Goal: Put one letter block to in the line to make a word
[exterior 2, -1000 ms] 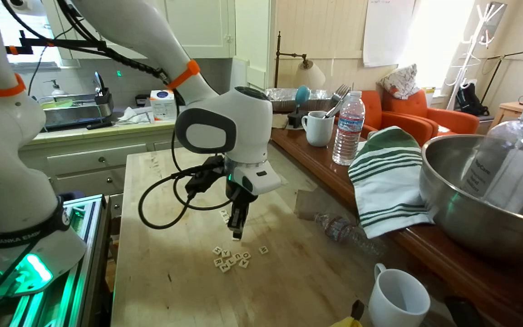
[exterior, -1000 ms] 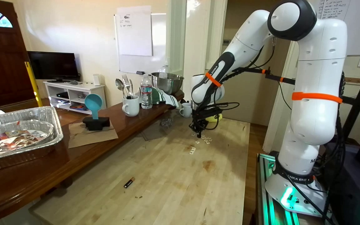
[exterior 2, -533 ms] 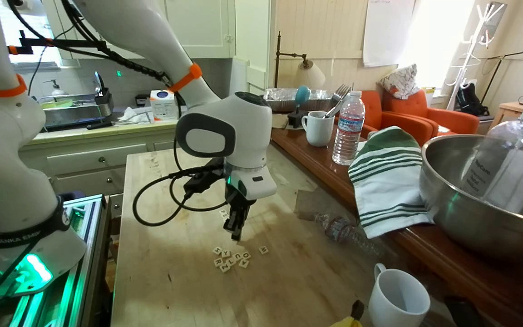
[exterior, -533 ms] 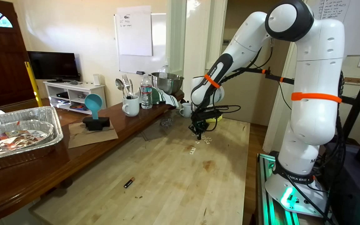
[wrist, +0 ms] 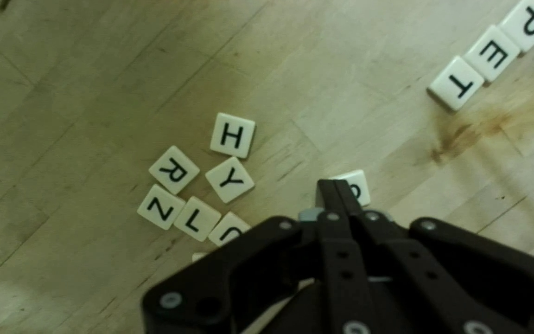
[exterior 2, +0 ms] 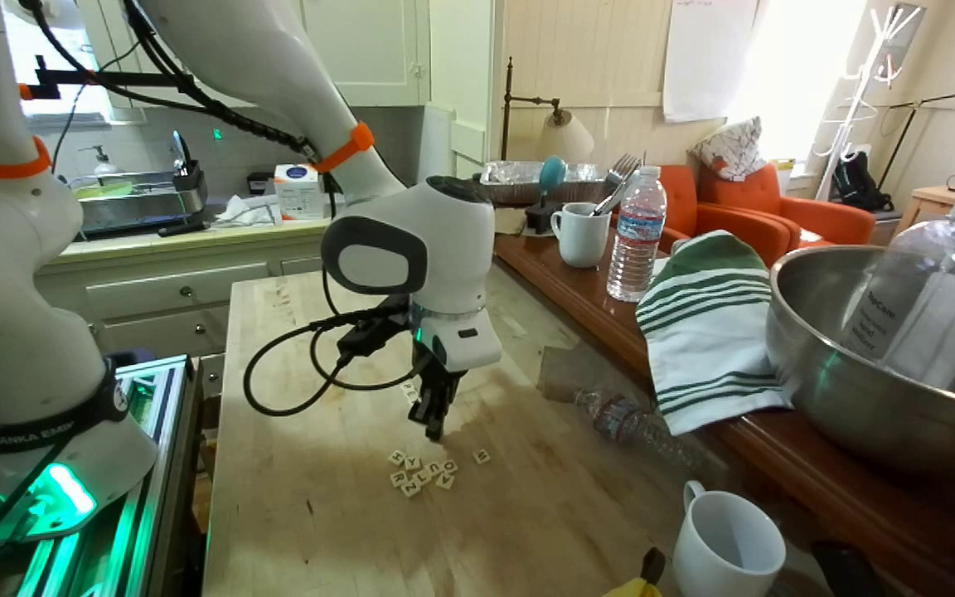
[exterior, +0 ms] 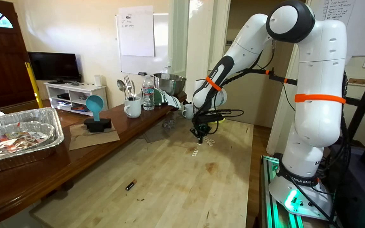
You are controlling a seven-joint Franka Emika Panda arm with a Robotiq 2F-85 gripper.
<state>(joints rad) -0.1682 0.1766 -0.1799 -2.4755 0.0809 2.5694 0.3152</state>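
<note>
In an exterior view: foil tray point(exterior: 59, 129) on the dark counter point(exterior: 74, 163), a smaller foil pan point(exterior: 48, 129) inside it; the pan's printed contents are too unclear to name. Mug point(exterior: 133, 109) holds upright cutlery point(exterior: 127, 85). Beyond the water bottle point(exterior: 148, 95) sits a steel bowl point(exterior: 176, 85). Your gripper point(exterior: 200, 141) points down over the table point(exterior: 169, 196), well in from the edge facing the base. Open wood runs from the line of blocks point(exterior: 195, 153) toward the camera; a battery point(exterior: 131, 185) lies on it, counter side.

In an exterior view: pump bottle point(exterior 2: 925, 315) stands tilted in the bowl. White mug point(exterior 2: 730, 547) and a clear bottle point(exterior 2: 627, 423) on its side narrow your room along the counter. You hang between the line, partly hidden, and the loose blocks point(exterior 2: 421, 478); one block point(exterior 2: 482, 456) lies apart from these.

Wrist view: your two fingers are together. Their tips cover part of a further block point(wrist: 359, 185); contact and letter cannot be told. The line reads P, E, T, the three touching, with open wood between it and your tips.
</note>
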